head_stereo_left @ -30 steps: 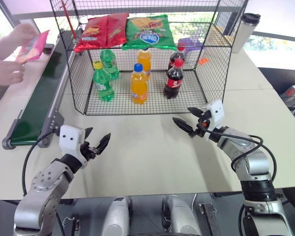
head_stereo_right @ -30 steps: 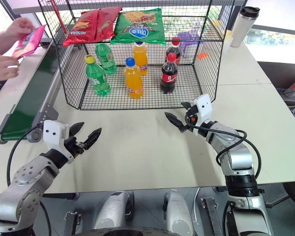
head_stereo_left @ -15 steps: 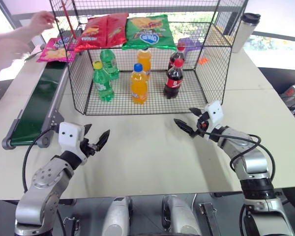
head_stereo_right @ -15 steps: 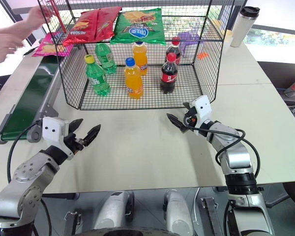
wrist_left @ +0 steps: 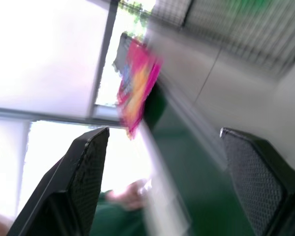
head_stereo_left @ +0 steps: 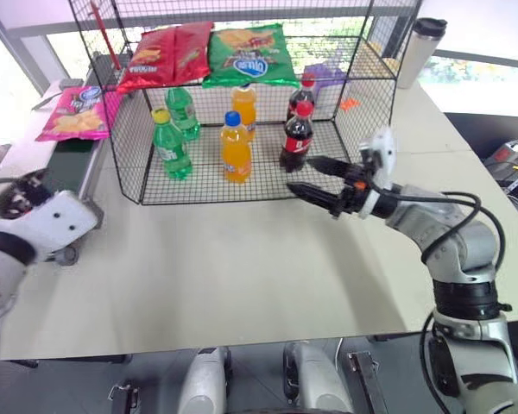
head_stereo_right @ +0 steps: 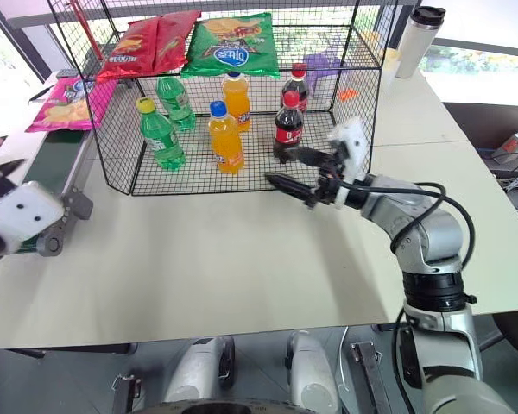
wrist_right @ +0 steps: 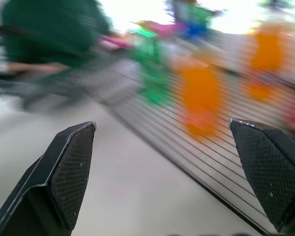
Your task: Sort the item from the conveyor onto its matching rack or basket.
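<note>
The pink chip bag [head_stereo_left: 73, 113] lies flat at the far end of the conveyor [head_stereo_left: 67, 164], just beside the rack [head_stereo_left: 242, 95], whose upper shelf already carries chip bags, likely its match. My right gripper [head_stereo_left: 309, 177] points level toward the rack front, jaws wide and empty; my left gripper [wrist_left: 162, 191] faces up the belt, jaws wide and empty.

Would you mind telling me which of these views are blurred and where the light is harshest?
Left wrist view: streaked, the pink chip bag smeared, window glare washing out one side. Right wrist view: bottles blurred, the fingers sharp. Eye views: crisp on the rack, smeared at the left arm, bright windows behind.
</note>
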Robot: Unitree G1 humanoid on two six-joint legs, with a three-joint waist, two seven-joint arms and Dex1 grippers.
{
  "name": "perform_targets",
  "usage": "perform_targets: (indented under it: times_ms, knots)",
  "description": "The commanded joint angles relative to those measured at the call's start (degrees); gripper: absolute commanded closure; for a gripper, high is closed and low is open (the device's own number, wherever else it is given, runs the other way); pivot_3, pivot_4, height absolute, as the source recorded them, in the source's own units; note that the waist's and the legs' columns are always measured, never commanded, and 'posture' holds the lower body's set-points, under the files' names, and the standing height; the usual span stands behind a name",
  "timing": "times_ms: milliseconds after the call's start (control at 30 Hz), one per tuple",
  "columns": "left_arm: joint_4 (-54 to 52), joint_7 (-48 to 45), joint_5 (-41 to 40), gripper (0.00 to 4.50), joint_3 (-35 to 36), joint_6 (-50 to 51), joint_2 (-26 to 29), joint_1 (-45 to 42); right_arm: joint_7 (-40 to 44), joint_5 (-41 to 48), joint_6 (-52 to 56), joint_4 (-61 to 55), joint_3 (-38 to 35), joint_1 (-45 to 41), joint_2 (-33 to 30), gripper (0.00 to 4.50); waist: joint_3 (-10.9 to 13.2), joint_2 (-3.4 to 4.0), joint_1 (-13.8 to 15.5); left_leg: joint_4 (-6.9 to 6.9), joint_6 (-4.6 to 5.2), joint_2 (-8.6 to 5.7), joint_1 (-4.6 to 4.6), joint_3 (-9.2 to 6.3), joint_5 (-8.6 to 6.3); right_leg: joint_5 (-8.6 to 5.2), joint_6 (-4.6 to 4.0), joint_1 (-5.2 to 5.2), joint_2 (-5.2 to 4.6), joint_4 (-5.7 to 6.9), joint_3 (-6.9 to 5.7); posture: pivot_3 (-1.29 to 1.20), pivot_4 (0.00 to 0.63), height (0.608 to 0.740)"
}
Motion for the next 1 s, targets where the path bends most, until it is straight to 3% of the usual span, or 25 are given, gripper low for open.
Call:
perform_targets:
  times_ms: [33, 367, 1000]
  knots:
    - [4.44, 1.77, 9.2, 0.72, 2.52, -7.05, 1.53, 2.36, -0.28, 1.99, 1.21, -4.2, 2.89, -2.08, 1.74, 0.02, -0.01, -0.01, 0.14, -0.07, 0.0, 0.01, -0.01, 0.01, 0.0, 0.0, -0.01, -0.02, 0.0, -0.08, 0.0, 0.0, 0.15, 0.74]
    - [12.83, 2.71, 15.22, 0.72, 0.03, -12.95, -1.67, -1.21, -0.59, -0.16, -0.12, -3.93, 4.52, -1.46, 0.68, 0.02, -0.01, -0.03, 0.45, -0.21, 0.0, -0.03, -0.22, 0.32, 0.0, 0.04, 0.03, -0.28, -0.19, -0.22, 0.02, 0.0, 0.15, 0.74]
    - [21.33, 3.78, 18.6, 0.72, -9.79, -15.01, -5.78, -12.7, -3.3, -2.8, -2.2, -4.9, 3.59, 0.39, -0.21, 0.02, -0.04, -0.07, 0.67, -0.13, 0.01, -0.01, -0.15, 0.33, 0.02, 0.19, 0.27, -0.26, -0.13, 0.03, 0.02, 0.0, 0.15, 0.74]
